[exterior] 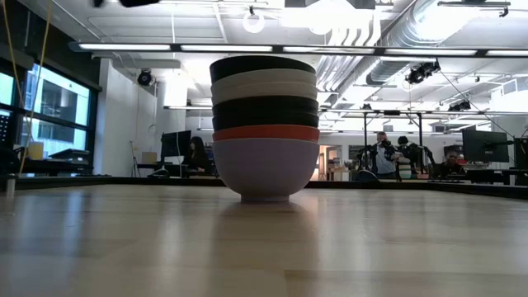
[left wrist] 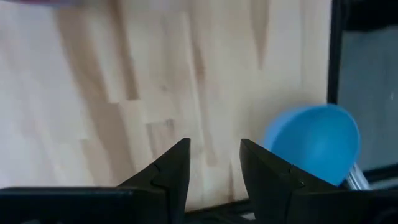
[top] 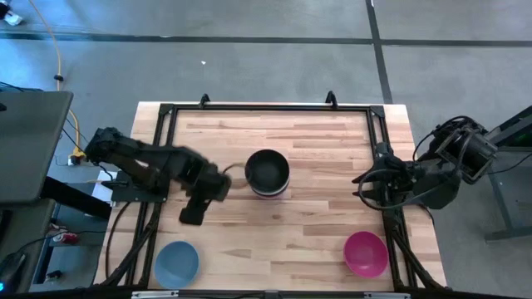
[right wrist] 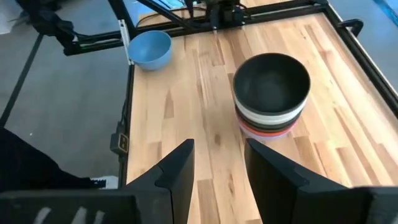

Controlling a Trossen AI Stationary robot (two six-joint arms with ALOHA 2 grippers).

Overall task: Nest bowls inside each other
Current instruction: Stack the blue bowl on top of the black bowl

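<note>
A stack of nested bowls (top: 267, 173) stands mid-table, black on top, then white, black, red and lavender at the base (exterior: 265, 169); the right wrist view shows it too (right wrist: 272, 92). A light blue bowl (top: 176, 263) sits alone at the near left corner, also in the left wrist view (left wrist: 313, 142). A magenta bowl (top: 366, 253) sits near the near right corner. My left gripper (top: 193, 214), open and holding nothing, hangs between the stack and the blue bowl (left wrist: 214, 165). My right gripper (top: 366, 184) is open at the table's right edge (right wrist: 219, 163).
A black metal frame (top: 266, 107) runs along the table's edges. Bare wood lies between the stack and the two loose bowls. People sit at desks in the room beyond the far edge (exterior: 384, 157).
</note>
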